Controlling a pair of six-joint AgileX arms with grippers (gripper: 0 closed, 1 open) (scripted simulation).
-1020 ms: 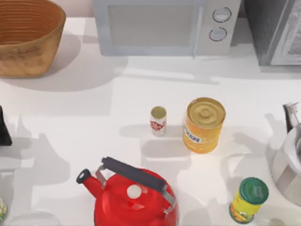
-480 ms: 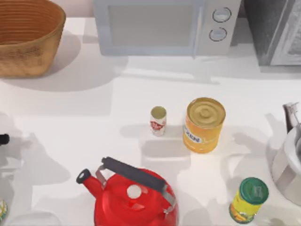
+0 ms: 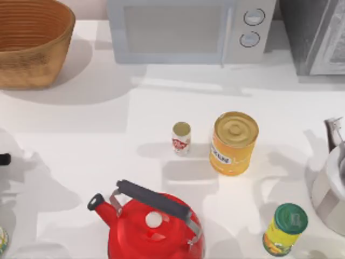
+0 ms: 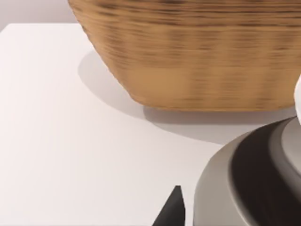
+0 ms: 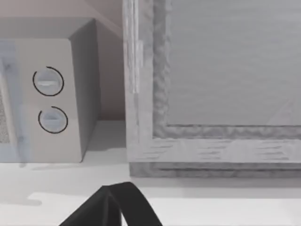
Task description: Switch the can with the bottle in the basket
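The tiny can (image 3: 181, 138), pale gold on top with a white-and-red label, stands upright at the table's middle. The wicker basket (image 3: 32, 46) sits at the far left corner, and the part of its ribbed inside that shows holds nothing. Its woven outer wall (image 4: 197, 56) is close ahead in the left wrist view. The bottle is close up in the left wrist view. A dark tip of my left arm (image 3: 3, 159) pokes in at the left edge, far from the can. One dark finger (image 4: 173, 212) shows in the left wrist view, and two dark fingers (image 5: 117, 205) in the right wrist view.
A large yellow can (image 3: 233, 143) stands just right of the tiny can. A red kettle (image 3: 148, 224) is at the front, a green-lidded tin (image 3: 284, 228) at the front right, and a silver pot (image 3: 331, 189) at the right edge. The microwave (image 3: 188, 29) lines the back.
The dark part of my left arm has drawn back toward the left edge and now barely shows. Nothing on the table has moved.
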